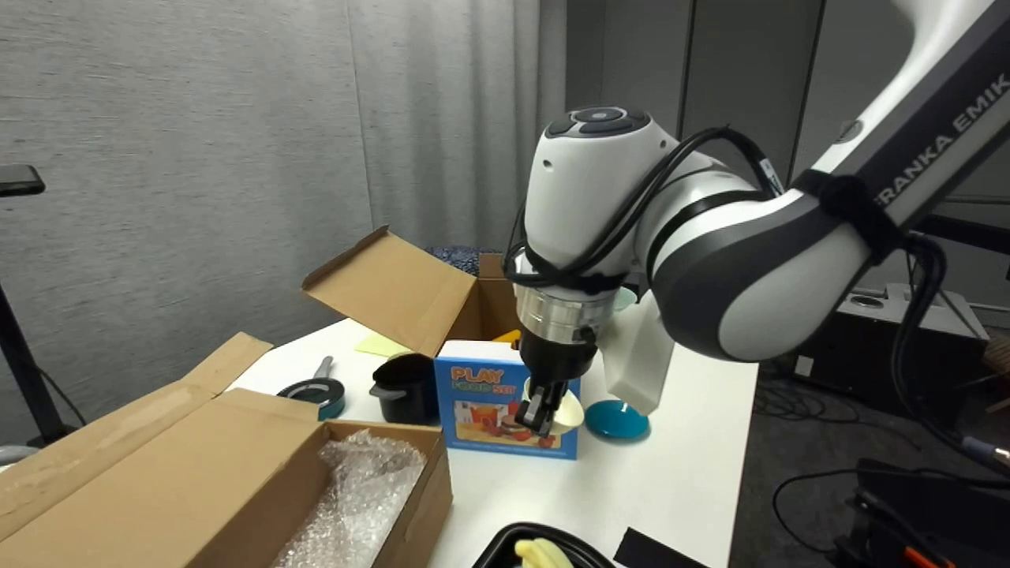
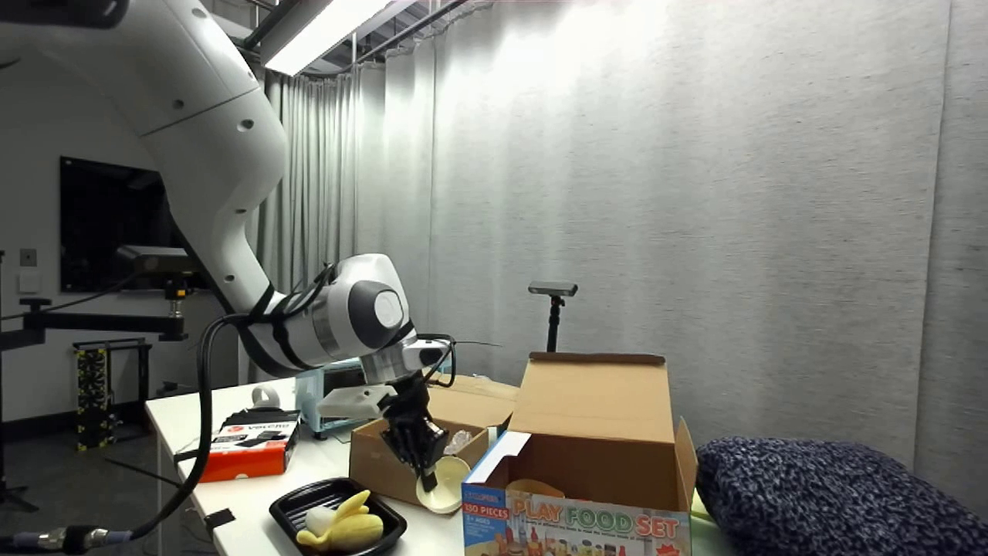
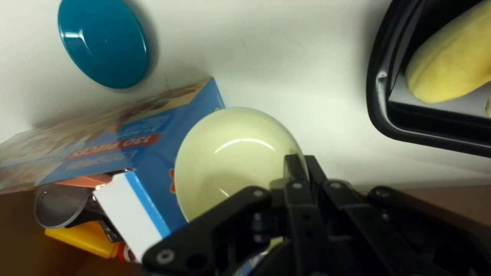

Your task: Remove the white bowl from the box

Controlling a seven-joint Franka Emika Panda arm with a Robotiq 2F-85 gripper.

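Table [image 1: 671, 481] below, jaws grip 1 white bowl [image 3: 234, 161].

White table [image 1: 686, 457] carries tray [image 2: 312, 496], dish [image 1: 617, 420] — and pot [image 1: 410, 398].

Smooth glossy bowl [image 3: 230, 151], shiny smooth disc [image 3: 103, 44], crinkled plastic bubble wrap [image 1: 359, 485], rough-looking cloth cushion [image 2: 826, 498]

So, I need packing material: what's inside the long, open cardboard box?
An exterior view shows clear bubble wrap in the long cardboard box. Anything beneath the wrap is covered, and the picture's edge cuts off part of the box.
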